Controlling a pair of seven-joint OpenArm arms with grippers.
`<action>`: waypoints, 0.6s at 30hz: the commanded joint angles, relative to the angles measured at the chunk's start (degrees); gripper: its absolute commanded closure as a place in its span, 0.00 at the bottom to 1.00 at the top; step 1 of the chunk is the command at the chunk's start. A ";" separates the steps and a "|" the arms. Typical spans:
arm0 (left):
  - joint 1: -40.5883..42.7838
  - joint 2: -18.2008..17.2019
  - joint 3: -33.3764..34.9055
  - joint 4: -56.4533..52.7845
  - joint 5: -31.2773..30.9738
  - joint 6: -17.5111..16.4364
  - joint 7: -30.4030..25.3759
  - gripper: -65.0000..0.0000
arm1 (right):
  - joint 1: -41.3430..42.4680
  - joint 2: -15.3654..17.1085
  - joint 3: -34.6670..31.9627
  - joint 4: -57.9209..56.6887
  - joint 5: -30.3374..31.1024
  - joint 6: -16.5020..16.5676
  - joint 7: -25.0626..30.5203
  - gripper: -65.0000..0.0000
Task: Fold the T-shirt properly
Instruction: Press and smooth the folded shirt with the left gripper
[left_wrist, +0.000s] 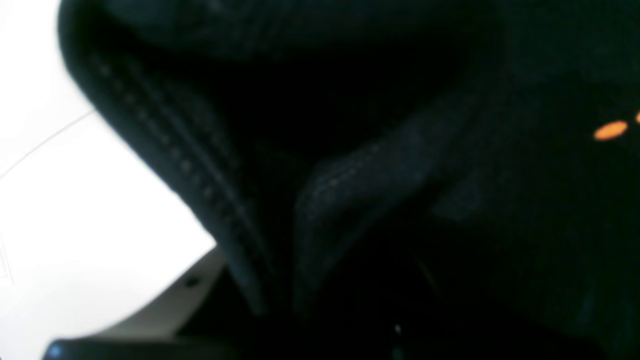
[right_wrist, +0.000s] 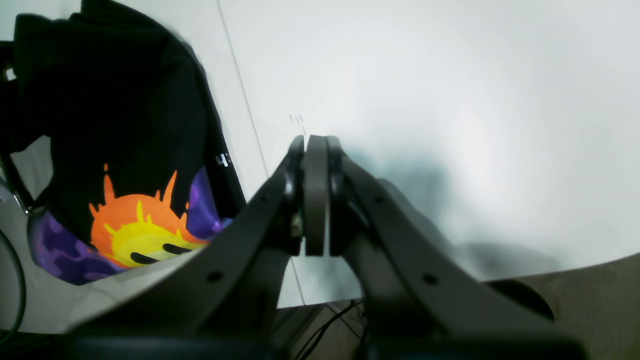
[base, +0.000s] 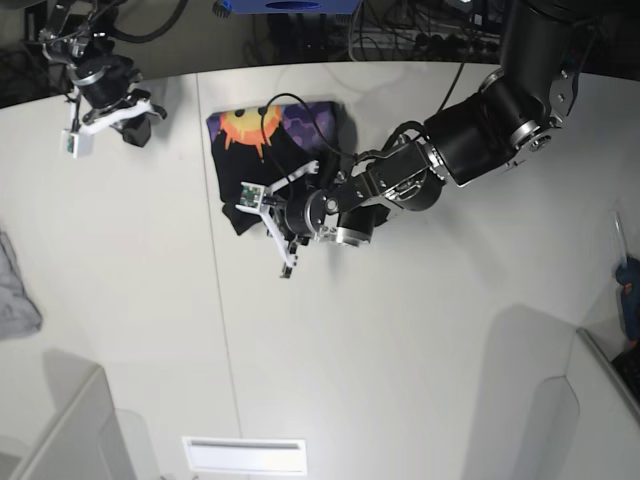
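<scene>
Two arms are mine to run, and only one is working. Going left to right across the base view: the small grey cloth (base: 17, 290) lies at the counter's (base: 400, 350) far left edge, apart from the job. Next, the right claw (base: 125, 120) sits parked near the back left corner, jaws pressed flat together with nothing between them, as its own wrist view shows plainly (right_wrist: 315, 145). It is well apart from the garment.

Further right lies the T-shirt (base: 280, 140), bunched into a rough dark block near the back of the counter, sun print (base: 245, 128) facing up at its rear edge. The left claw (base: 285, 215) is at the shirt's front edge, nearly closed, and its wrist view is filled with black fabric (left_wrist: 350, 175) and a stitched hem (left_wrist: 165, 145) right at the lens, so I judge it is pinching cloth there.

To do this step well, I judge I should keep the pinch firm and carry the edge in a low, slow arc so the layers do not drag or bunch further. I would bring the idle right claw over to pin the far side before pulling. I cannot see how many layers are caught, so I'd lift gently first.
</scene>
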 joint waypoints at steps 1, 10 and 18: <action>-0.05 0.06 0.48 -0.82 0.31 -1.67 1.83 1.00 | -0.31 0.37 0.30 0.83 0.84 0.12 0.99 1.00; -0.58 0.68 0.57 -1.17 0.31 -1.67 -1.33 1.00 | -0.31 0.46 0.30 0.83 0.84 0.12 0.99 1.00; -1.11 0.76 0.13 -2.40 0.31 -1.67 -1.33 1.00 | -0.49 0.37 0.30 0.83 0.84 0.12 0.90 1.00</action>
